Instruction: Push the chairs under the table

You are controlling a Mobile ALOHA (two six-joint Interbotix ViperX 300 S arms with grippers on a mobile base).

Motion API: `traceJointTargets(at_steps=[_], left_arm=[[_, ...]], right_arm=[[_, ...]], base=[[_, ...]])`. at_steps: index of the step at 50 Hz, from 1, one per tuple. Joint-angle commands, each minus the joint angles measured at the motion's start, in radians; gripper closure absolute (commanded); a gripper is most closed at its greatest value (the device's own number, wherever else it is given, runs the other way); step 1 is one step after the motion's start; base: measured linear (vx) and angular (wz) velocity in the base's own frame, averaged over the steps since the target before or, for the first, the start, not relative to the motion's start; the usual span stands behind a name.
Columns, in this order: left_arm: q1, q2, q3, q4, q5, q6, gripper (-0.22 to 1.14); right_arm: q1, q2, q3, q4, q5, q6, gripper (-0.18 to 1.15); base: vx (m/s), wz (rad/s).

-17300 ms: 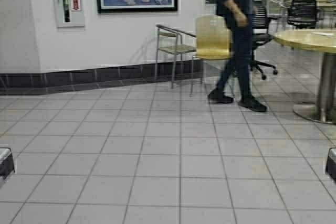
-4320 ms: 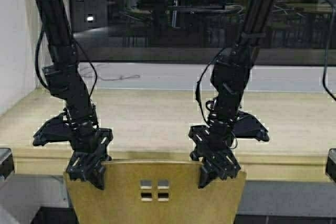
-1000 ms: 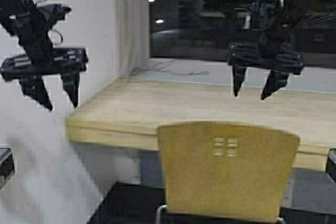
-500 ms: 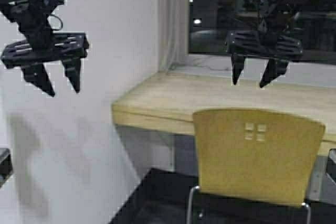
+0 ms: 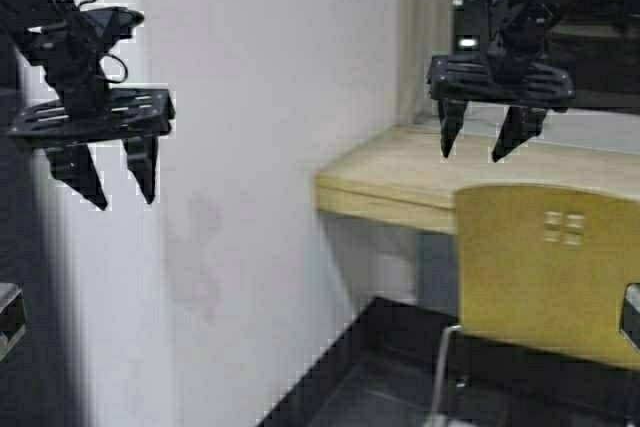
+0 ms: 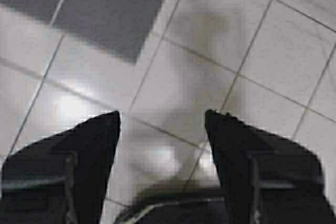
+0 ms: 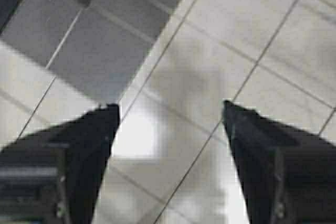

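Observation:
A yellow-tan plywood chair (image 5: pixel 555 267) with four small square cut-outs stands at the right, its back toward me, tucked against the pale wood table (image 5: pixel 400 182). My left gripper (image 5: pixel 125 199) hangs open and empty in front of the white wall, far left of the chair. My right gripper (image 5: pixel 470 155) hangs open and empty above the table's near end, up and left of the chair's backrest. Both wrist views show open fingers over tiled floor, the left gripper (image 6: pixel 163 116) and the right gripper (image 7: pixel 170 106) holding nothing.
A white wall (image 5: pixel 270 147) fills the middle and left of the high view, with a dark strip at the far left edge. A dark window (image 5: pixel 600 47) is above the table. Dark flooring (image 5: pixel 370 377) lies under the table.
The robot has turned or driven left: the table and chair have shifted to the right in the high view and the white wall now fills the middle. Both grippers have lowered and opened.

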Motion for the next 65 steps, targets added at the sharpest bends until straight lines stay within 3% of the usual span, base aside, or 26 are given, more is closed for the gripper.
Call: traceJointTargets(at_steps=[1,19,65], left_arm=[[0.002,-0.012,-0.026,0.003,-0.006,-0.002,0.05],[0.002,-0.015,-0.048,-0.008,-0.006,-0.009,0.05],[0.002,0.038,-0.049,-0.003,0.005,-0.011,0.05]], right_arm=[[0.000,-0.008,-0.008,-0.002,-0.003,0.000,0.04],[0.000,-0.002,-0.014,-0.005,0.017,-0.005,0.04],[-0.014,0.092,-0.051,-0.037,0.048,-0.012,0.04]], base=[[-0.33,0.36],[-0.36,0.26],[-0.37,0.01]])
